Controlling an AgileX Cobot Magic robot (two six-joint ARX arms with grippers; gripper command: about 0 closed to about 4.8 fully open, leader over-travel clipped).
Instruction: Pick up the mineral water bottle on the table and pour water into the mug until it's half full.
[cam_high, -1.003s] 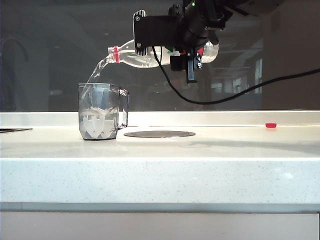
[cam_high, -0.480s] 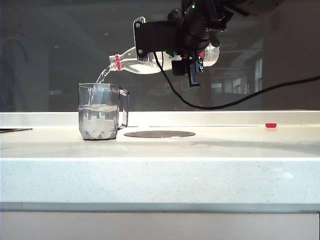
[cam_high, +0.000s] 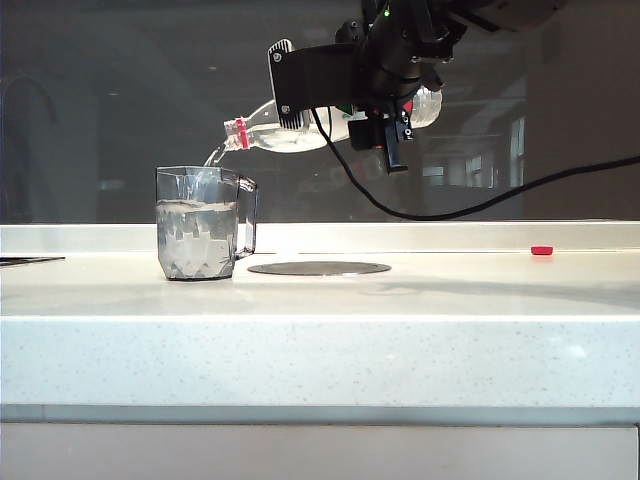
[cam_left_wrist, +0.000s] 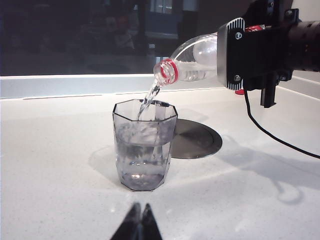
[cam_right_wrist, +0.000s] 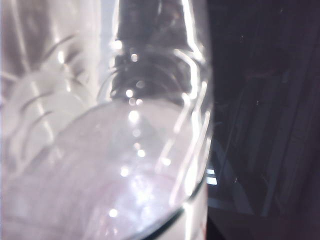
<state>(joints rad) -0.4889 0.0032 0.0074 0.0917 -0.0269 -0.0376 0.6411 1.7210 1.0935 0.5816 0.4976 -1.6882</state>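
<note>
Right jaws (cam_high: 385, 125) clamp bottle (cam_high: 290, 125); label unreadable.

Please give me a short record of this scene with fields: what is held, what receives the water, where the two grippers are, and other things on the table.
held item: clear plastic mineral water bottle with red neck ring, tilted, mouth above the mug
holder: right gripper, shut on the bottle, raised above the table
receiver: clear grey-tinted faceted glass mug, upright on the white speckled table
water: thin stream falling into the mug; level above half
left gripper: low, fingers together, holding nothing, facing the mug
other: flat dark round disc beside the mug; small red cap far right
</note>
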